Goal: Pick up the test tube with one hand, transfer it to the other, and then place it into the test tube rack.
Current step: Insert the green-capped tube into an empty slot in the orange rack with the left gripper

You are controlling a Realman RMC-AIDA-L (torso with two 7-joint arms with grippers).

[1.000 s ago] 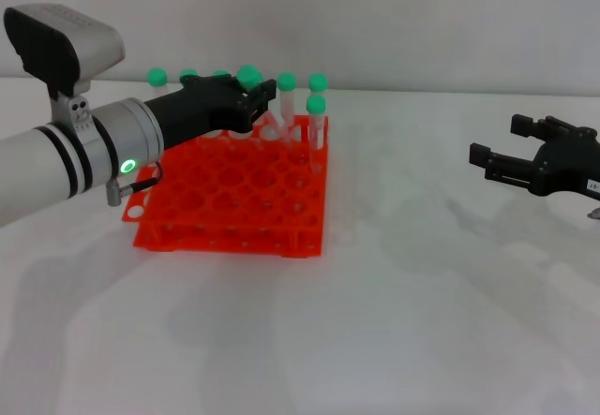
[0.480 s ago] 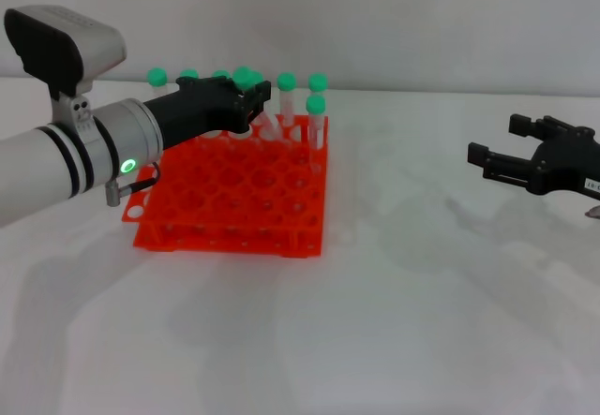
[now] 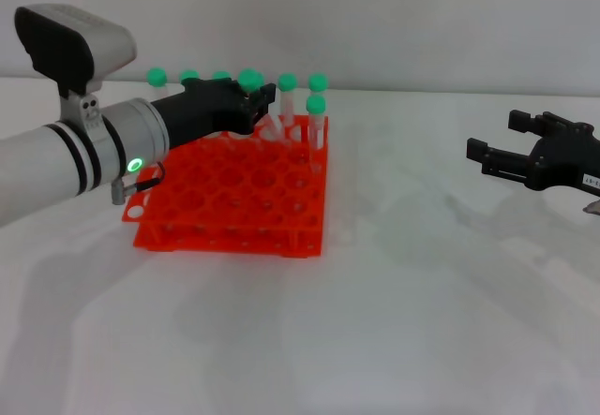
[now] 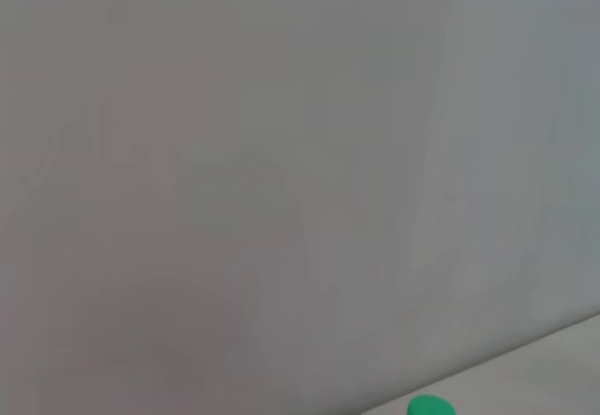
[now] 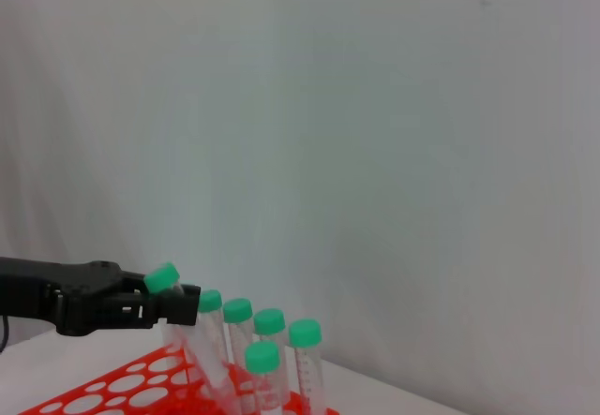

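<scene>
Left gripper (image 3: 255, 104) clamped on tilted tube (image 5: 187, 326) over rack (image 3: 234, 200) far row, tip among standing tubes (image 3: 316, 120); right gripper (image 3: 525, 157) open, well clear of rack; risk: slanted tip misses hole, knocks neighbours.

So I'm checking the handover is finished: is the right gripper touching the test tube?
Apart. In the head view the right gripper hangs open far from the test tube, which the left gripper holds over the test tube rack.
</scene>
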